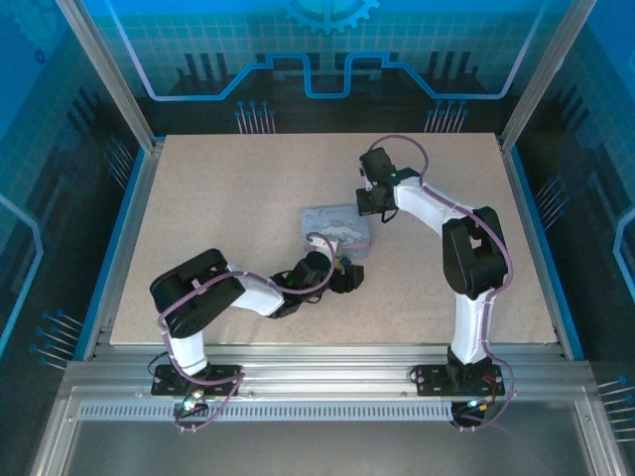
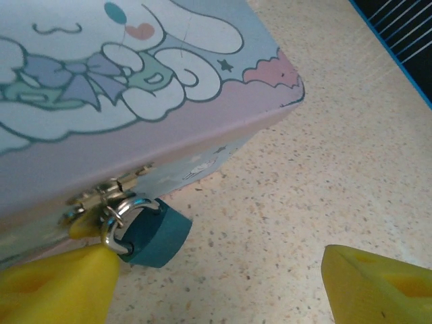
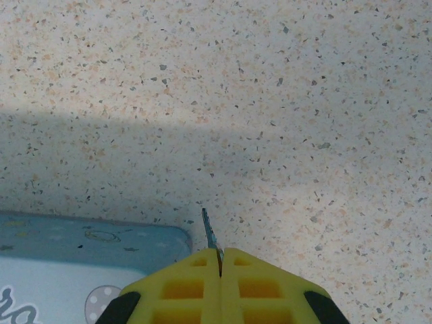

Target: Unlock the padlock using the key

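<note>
On the counter, at the tin's front clasp, the teal padlock is hanging. The left fingers are standing wide apart, gripping nothing, one right against the padlock. The right fingers are pinching the key, closed tight, just beside the tin's corner.

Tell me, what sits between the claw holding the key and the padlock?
The blue tin, in the top view: right gripper with key at its far corner, padlock on its near side.
</note>
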`<state>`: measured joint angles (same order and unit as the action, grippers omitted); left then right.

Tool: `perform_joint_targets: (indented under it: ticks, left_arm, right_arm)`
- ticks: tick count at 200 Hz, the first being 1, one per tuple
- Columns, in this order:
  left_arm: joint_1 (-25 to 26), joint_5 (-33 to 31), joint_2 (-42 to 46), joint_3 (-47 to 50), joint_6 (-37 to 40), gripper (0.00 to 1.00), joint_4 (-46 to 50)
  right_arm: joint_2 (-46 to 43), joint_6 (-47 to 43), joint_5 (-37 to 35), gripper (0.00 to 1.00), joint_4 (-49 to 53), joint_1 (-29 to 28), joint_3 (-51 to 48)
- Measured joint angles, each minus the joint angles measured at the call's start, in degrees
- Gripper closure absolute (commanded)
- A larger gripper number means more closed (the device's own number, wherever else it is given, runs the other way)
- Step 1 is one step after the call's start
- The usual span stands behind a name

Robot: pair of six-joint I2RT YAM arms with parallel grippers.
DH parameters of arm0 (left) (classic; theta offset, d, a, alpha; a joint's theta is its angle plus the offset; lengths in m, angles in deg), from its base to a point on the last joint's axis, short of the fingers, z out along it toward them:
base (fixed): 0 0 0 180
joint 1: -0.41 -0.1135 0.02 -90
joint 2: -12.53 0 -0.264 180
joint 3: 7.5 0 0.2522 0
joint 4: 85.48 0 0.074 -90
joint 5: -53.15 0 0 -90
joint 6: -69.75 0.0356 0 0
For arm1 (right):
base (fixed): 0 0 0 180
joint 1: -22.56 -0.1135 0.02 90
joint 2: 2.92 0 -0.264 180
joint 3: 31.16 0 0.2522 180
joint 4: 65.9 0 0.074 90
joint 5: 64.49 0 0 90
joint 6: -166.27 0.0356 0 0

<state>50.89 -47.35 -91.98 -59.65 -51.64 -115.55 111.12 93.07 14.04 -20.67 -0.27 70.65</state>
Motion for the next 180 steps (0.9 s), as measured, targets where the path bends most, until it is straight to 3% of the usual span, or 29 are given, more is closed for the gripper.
perform_joint_targets:
  ticks: [28,60,94,109,128,144,159,180]
  left_arm:
    - [0.00,1.38,-0.59,0.26,-0.57,0.05,-2.62]
    - [0.00,2.29,-1.49,0.24,-1.46,0.03,-4.00]
    - [-0.13,3.37,-3.23,0.20,-2.21,0.21,-5.75]
    - [-0.22,4.24,-3.82,0.20,-3.02,0.22,-6.71]
    - [-0.26,4.85,-3.91,0.22,-3.45,0.08,-7.82]
    - [-0.28,5.16,-3.91,0.22,-3.85,0.04,-8.57]
    - [-0.35,5.27,-3.91,0.35,-4.57,0.07,-9.16]
    - [-0.68,5.46,-3.89,1.11,-5.31,0.22,-10.47]
  right_arm:
    - [0.00,0.11,-0.02,1.00,-0.31,-0.02,-0.11]
    - [-0.02,0.11,-0.02,1.00,-0.92,-0.02,-0.44]
    - [-0.26,0.31,0.13,1.00,-1.66,-0.04,-1.05]
    - [-0.28,0.33,0.28,1.00,-1.88,-0.11,-1.09]
    - [-0.44,0.33,0.44,1.00,-2.29,-0.20,-1.46]
    - [-0.68,0.55,0.39,1.00,-2.47,-0.33,-1.77]
    - [-0.79,0.76,0.39,1.00,-2.60,-0.39,-1.95]
    - [-0.92,0.98,0.44,1.00,-2.75,-0.42,-2.25]
